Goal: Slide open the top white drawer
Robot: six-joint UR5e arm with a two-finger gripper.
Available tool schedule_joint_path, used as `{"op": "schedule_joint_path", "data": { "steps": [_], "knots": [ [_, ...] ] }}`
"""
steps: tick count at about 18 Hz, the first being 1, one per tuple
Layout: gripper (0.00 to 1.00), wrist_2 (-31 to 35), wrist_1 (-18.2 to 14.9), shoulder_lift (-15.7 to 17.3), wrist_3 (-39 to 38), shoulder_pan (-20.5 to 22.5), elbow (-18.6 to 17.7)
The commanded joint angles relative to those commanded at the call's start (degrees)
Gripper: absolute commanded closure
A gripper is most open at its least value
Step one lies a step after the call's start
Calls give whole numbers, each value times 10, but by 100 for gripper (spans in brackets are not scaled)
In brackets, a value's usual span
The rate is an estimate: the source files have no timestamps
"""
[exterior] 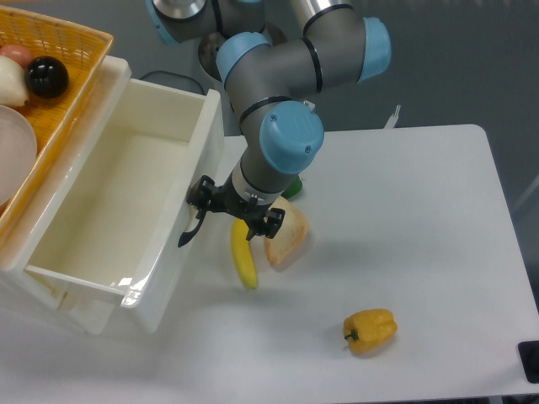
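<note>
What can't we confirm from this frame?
- Green item: mostly hidden behind the arm.
- Lower drawer: covered by the open top drawer.
- Basket contents: cut off by the left edge.
- Dark object: cropped at the lower right corner.

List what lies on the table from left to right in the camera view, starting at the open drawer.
top white drawer → black handle on its front, where the gripper sits → banana → bread slice → yellow bell pepper.
</note>
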Motion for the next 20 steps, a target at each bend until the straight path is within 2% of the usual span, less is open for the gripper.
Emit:
{"op": "schedule_joint_path", "data": {
  "steps": [4,12,17,20],
  "knots": [
    [0,-26,-4,0,-4,11,0],
    [0,-23,-22,1,1,29,16],
    [0,-18,-12,2,20,54,32],
    [0,-14,19,1,101,80,31]
  ]
}}
